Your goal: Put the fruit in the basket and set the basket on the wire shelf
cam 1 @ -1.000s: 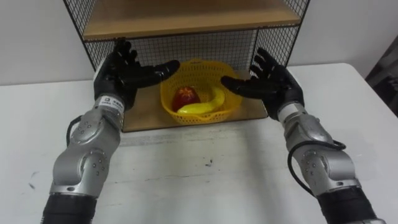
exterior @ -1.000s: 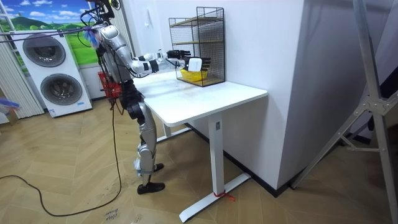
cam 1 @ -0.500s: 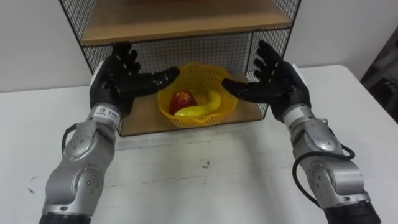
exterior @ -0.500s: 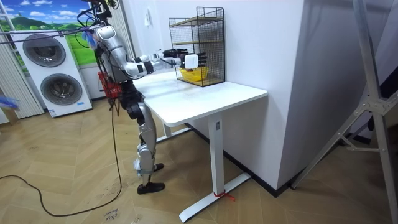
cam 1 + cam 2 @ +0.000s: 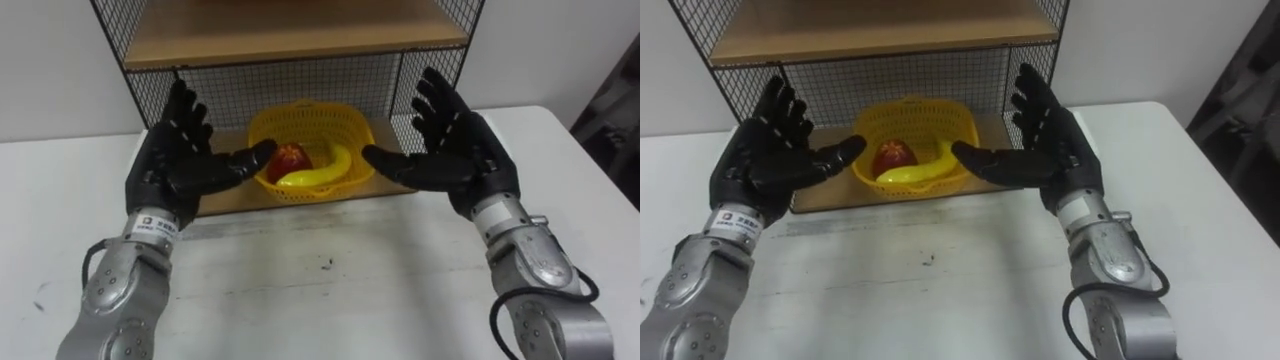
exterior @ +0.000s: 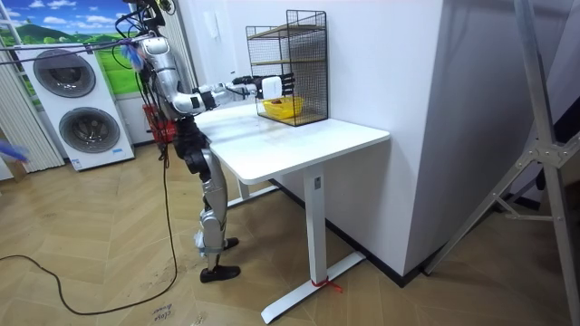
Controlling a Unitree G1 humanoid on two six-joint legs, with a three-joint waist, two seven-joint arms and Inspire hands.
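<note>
A yellow basket (image 5: pixel 355 128) (image 5: pixel 955 121) rests on the bottom board of the wire shelf (image 5: pixel 300 40) (image 5: pixel 880 40). Inside it lie a red apple (image 5: pixel 291 160) (image 5: pixel 893 155) and a yellow banana (image 5: pixel 318 172) (image 5: pixel 920 168). My left hand (image 5: pixel 178 160) (image 5: pixel 765 155) hovers open in front of the shelf, left of the basket, palm facing inward. My right hand (image 5: pixel 455 155) (image 5: pixel 1045 140) is open on the basket's right, palm inward. Neither hand touches the basket. In the room view I stand at the white table (image 6: pixel 299 136) with both arms stretched toward the shelf (image 6: pixel 288 63).
The shelf stands at the back of the white table (image 5: pixel 330 290), against the wall. Its wooden upper board (image 5: pixel 290 35) hangs low over the basket. Mesh walls close off the shelf's sides and back. Washing machines (image 6: pixel 77 109) stand at the room view's left.
Both hands have drawn back from the shelf toward me and now sit in front of it. The basket stays on the bottom board.
</note>
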